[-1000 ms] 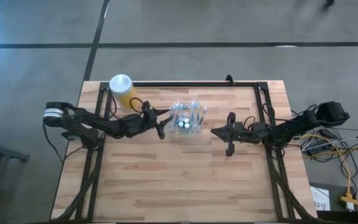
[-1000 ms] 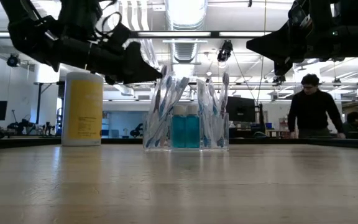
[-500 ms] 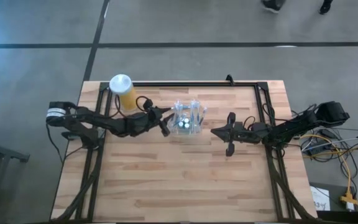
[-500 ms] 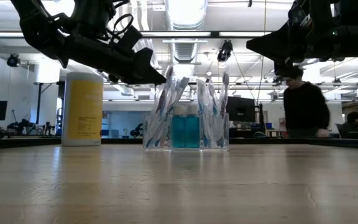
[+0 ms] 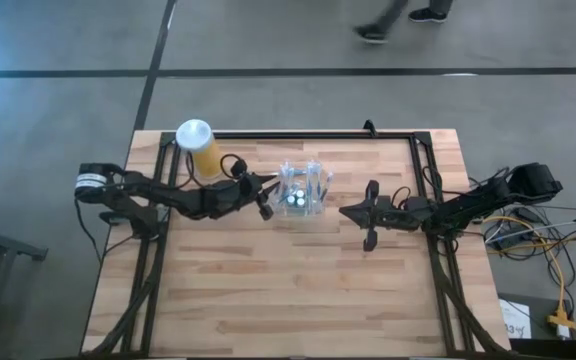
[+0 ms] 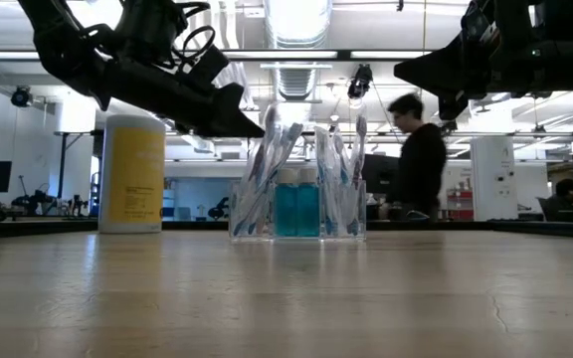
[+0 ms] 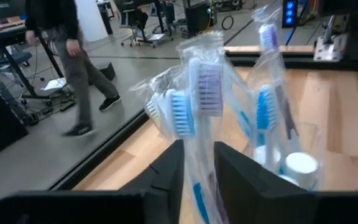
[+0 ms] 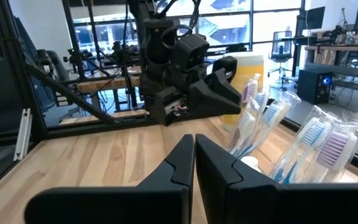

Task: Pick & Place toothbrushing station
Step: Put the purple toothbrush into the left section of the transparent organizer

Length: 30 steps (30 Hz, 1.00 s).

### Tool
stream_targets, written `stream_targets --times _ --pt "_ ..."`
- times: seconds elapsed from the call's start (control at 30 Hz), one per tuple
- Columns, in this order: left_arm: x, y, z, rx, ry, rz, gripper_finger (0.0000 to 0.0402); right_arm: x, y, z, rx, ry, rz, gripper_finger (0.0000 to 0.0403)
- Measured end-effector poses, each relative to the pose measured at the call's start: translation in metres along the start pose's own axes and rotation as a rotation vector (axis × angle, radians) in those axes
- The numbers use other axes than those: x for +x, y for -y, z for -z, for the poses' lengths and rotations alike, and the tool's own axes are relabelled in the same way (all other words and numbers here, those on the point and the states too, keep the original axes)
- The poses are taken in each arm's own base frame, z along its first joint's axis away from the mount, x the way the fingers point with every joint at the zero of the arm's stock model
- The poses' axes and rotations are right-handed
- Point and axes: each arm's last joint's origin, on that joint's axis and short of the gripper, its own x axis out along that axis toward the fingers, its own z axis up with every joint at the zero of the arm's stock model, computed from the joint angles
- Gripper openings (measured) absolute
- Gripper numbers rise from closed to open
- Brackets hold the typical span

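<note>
Left gripper (image 5: 266, 197) raised off the table (image 5: 298, 290), fingers parted a narrow way, straddling wrapped toothbrush handles at the near edge of the station (image 5: 302, 190); contact not clear, nothing lifted. In the left wrist view, dark matte fingers (image 7: 166, 171) blunt and wedge-shaped, crinkled clear wrap between them. Just ahead of that gripper, station: small clear plastic box, upright on the wood, glossy thin walls. Inside: toothbrushes (image 6: 338, 169) in shiny see-through sleeves, bristle heads blue and purple, fanned up and outward; a teal-blue block (image 6: 297, 209) low in the middle; white round caps (image 7: 301, 165) seen from above. Behind the left arm, toward the far left corner, a yellow cylinder (image 5: 198, 148) with a white lid, smooth-sided, standing upright, well apart from the station. Beyond the station on the other side, right gripper (image 5: 369, 214) hovering above the planks, fingers (image 8: 178, 165) pressed together, holding nothing, near but clear of the box. Table: pale wooden planks, visible grain, black frame rails along the edges. Past the table, a person (image 6: 418, 164) in dark clothes.
</note>
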Motion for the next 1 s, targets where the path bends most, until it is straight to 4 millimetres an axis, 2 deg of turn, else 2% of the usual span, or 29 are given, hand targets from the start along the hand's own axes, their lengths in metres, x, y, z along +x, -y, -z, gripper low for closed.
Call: stream_targets --times 0.2,0.83,1.0 --pt "0.000 0.000 0.001 0.070 -0.007 0.021 0.0010 0.000 0.000 0.000 0.000 0.000 0.000 0.0012" --pt "-0.003 -0.002 0.014 0.070 -0.112 0.002 0.0001 0.000 0.000 0.000 -0.003 0.000 0.000 0.0012" --pt "-0.006 -0.002 0.009 0.018 -0.094 0.003 0.0021 0.000 0.000 0.000 -0.003 -0.001 0.000 0.0012"
